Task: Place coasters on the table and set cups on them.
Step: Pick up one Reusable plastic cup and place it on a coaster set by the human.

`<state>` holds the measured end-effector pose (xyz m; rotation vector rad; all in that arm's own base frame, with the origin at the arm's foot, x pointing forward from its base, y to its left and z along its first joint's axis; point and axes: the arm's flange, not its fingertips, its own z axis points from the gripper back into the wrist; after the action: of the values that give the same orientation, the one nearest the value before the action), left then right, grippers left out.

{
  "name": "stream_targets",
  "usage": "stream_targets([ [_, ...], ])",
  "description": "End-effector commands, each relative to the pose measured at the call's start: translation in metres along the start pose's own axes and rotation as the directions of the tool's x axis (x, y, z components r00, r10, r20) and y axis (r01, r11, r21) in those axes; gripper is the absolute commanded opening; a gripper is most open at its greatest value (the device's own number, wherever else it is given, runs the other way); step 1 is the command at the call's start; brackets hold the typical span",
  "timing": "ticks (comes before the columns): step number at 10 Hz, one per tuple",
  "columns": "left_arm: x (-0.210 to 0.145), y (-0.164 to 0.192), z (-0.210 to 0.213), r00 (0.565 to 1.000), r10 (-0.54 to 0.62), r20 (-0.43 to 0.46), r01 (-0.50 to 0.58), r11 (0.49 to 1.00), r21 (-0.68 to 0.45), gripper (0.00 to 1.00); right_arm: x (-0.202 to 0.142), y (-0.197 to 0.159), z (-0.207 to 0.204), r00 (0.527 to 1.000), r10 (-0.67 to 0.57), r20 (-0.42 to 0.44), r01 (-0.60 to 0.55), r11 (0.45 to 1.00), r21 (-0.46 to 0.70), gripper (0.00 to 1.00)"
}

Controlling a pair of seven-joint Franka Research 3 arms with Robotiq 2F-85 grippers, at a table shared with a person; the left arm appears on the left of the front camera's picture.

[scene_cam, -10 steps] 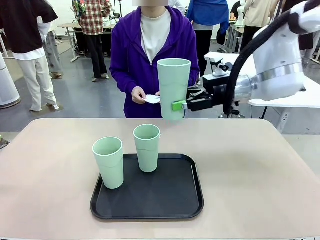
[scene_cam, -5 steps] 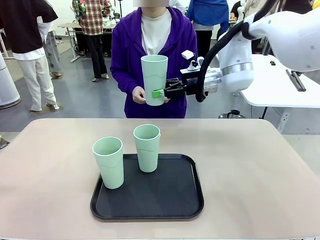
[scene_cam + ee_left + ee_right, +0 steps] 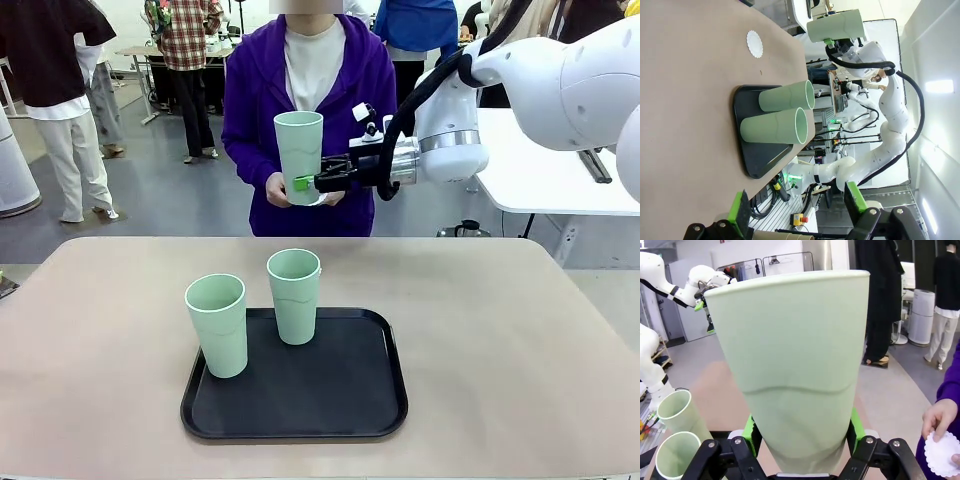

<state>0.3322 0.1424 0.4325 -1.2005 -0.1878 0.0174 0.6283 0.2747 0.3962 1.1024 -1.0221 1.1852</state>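
My right gripper [image 3: 306,183] is shut on the lower part of a mint-green cup [image 3: 299,157], holding it upright in the air beyond the table's far edge, right in front of the person. In the right wrist view the held cup [image 3: 795,375] sits between the green pads [image 3: 753,432]. The person holds a white scalloped coaster [image 3: 942,453] just beside it. Two more cups [image 3: 217,324] [image 3: 294,295] stand on the black tray [image 3: 345,395]. In the left wrist view one coaster [image 3: 754,44] lies on the table [image 3: 500,330] beyond the tray. My left gripper [image 3: 796,202] is open with nothing in it.
The tray sits at the middle front of the table, with bare tabletop to both sides of it. A white table [image 3: 540,185] stands behind on the right. Other people stand farther back in the room.
My right arm has carried the held cup leftward and away from the camera, toward the person's hands. The two cups on the tray have not moved.
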Motion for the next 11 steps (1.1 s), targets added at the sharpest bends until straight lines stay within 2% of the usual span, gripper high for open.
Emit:
stream_targets([
  [1,-0.001,0.0,0.003,1.0,-0.014,0.0,0.014,1.0,-0.01,1.0,0.002,0.001,0.004,1.0,0.004,0.01,-0.004,1.0,0.023,0.81],
  [3,-0.001,0.0,0.003,1.0,-0.014,0.0,0.014,1.0,-0.01,1.0,0.0,0.0,0.001,1.0,0.001,0.0,-0.001,1.0,0.003,0.81],
  [4,-0.001,0.0,0.003,1.0,-0.014,0.0,0.014,1.0,-0.01,1.0,-0.013,0.0,0.004,0.997,0.029,0.065,-0.032,0.999,0.037,0.81],
  [7,-0.001,0.0,0.003,1.0,-0.014,0.0,0.014,1.0,-0.01,1.0,-0.053,-0.014,-0.002,0.995,0.008,0.102,-0.01,1.0,0.021,0.81],
  [9,-0.001,0.0,0.003,1.0,-0.014,0.0,0.014,1.0,-0.01,1.0,-0.079,-0.021,-0.01,0.995,0.047,0.084,-0.047,0.999,-0.006,0.81],
  [11,-0.001,0.0,0.003,1.0,-0.014,0.0,0.014,1.0,-0.01,1.0,-0.103,-0.026,-0.025,0.998,0.021,0.056,-0.022,1.0,0.018,0.81],
])
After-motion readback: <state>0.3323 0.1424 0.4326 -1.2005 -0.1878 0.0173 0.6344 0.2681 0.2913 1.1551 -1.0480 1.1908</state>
